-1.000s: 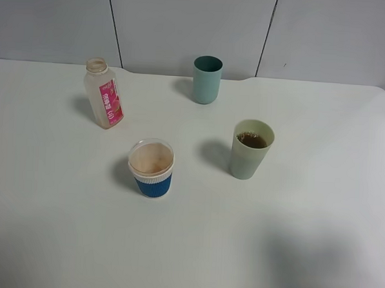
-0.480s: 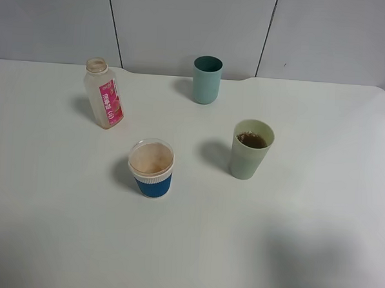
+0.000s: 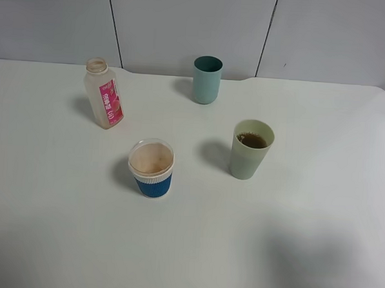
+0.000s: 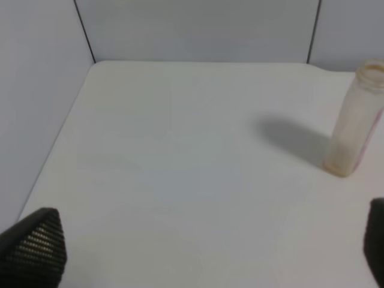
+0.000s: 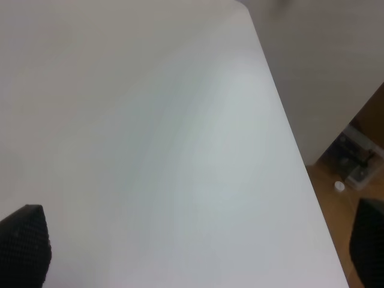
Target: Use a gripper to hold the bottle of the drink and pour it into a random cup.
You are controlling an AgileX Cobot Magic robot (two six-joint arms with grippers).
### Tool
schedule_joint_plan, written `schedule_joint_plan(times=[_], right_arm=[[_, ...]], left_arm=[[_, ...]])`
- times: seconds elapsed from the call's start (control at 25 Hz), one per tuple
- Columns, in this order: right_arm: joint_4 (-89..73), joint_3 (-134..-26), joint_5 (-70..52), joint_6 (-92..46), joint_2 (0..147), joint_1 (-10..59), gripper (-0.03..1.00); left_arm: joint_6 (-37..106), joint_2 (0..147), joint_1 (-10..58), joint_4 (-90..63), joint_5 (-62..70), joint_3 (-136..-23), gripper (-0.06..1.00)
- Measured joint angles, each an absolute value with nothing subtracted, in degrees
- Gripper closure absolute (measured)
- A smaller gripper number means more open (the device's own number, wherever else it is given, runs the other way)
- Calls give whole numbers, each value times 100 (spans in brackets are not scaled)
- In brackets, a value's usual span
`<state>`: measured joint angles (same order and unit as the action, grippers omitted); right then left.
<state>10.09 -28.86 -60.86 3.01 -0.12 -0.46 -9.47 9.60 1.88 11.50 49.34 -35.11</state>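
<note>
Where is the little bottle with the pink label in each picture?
Exterior high: the bottle stands upright at the upper left of the table, left of the teal cup.
Left wrist: the bottle stands at the right edge of the picture.
Right wrist: not in it, only bare table.
Shared landmark: the white table.

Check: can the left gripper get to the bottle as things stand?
Probably yes. The left gripper is open, and only bare table lies between it and the upright bottle. The cups stand off to the bottle's other side, so nothing seems to block a side approach.
</note>
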Motion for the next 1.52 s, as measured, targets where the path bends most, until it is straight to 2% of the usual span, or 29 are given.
schedule_joint_plan(times=[1.0,1.52], right_arm=[[1009,-2886,-6086,301,-12,-46,-3],[1009,-2886,-6086,301,-12,-46,-3]], left_arm=[[-961,-23,188,901,6085,-3505,-4],[-950,-23,188,927,6093,-2906,-4]])
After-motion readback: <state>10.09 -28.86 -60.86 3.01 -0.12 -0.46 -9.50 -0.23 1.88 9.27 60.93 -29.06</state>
